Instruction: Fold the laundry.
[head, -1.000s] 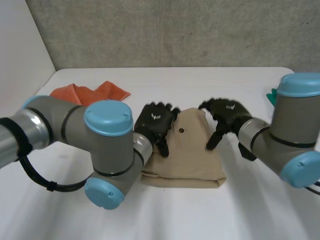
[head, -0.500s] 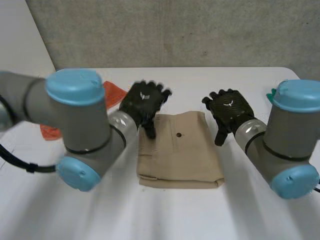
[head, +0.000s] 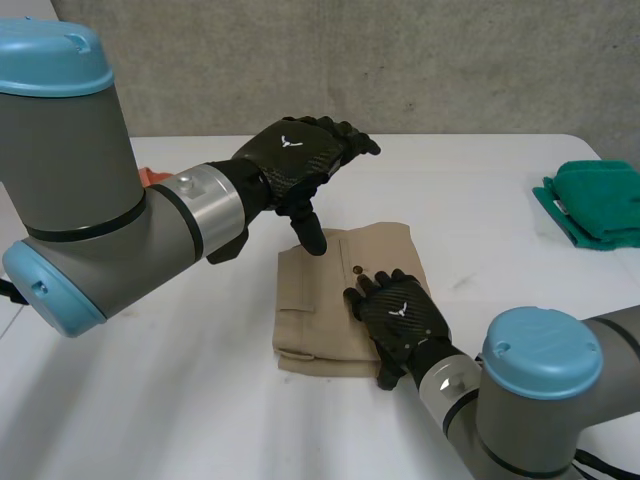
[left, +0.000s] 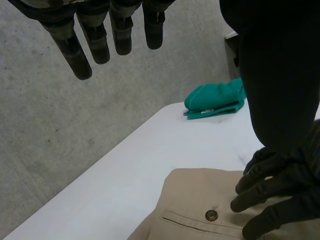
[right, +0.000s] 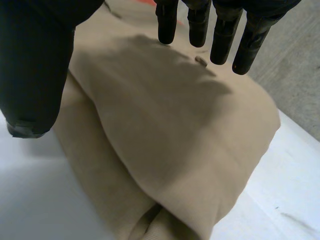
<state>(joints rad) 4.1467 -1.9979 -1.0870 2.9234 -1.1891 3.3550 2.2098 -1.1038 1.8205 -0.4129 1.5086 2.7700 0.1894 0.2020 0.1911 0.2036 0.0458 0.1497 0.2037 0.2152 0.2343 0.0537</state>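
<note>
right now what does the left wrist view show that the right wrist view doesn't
Left wrist view, not the right: the green cloth far back on the table, the grey wall, the left hand open in the air, and the right hand seen from outside, its fingers on the tan cloth. Right wrist view, not the left: the tan cloth's stacked folded edge beside the right hand's thumb. Both: tan cloth, table, right hand.

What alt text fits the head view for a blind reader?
A folded tan garment lies on the white table, the open right hand over its near right part. The open left hand hangs above its far edge; a green cloth lies far right.
</note>
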